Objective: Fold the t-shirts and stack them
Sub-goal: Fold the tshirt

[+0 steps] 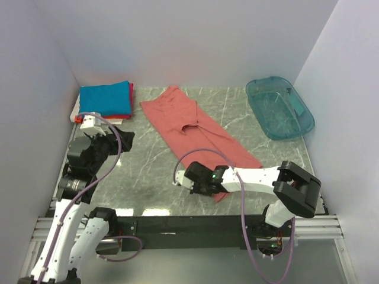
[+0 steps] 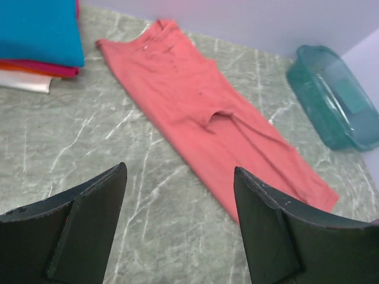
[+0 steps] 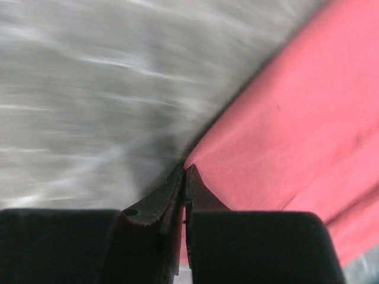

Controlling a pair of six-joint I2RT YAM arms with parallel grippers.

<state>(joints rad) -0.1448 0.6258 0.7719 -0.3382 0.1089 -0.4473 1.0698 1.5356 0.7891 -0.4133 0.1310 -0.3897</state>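
1. The overhead view shows a grey-green marbled worktop enclosed by pale walls, with two robot arms mounted at its 6 o'clock edge.
2. A large salmon-pink t-shirt lies flat on the worktop as a long, narrow strip. It runs diagonally from about 12 o'clock, through the middle, down to about 5 o'clock.
3. The right fingers are clenched on the end of the salmon-pink t-shirt at 5 o'clock. In the right wrist view the two dark fingers press together with a sliver of pink cloth pinched between them at the shirt's edge. The marble to their left is blurred.
4. The left fingers are spread wide apart and hold nothing. They are over the 9 o'clock side of the worktop, near the folded stack. Between them, the left wrist view shows bare marble and then the salmon-pink t-shirt.
5. A folded stack sits in the 10 o'clock corner. A bright blue t-shirt is on top, a red t-shirt is beneath it and a white t-shirt is at the bottom. The stack is apart from the pink shirt.
6. A translucent teal bin sits at 2 o'clock, near the right wall.
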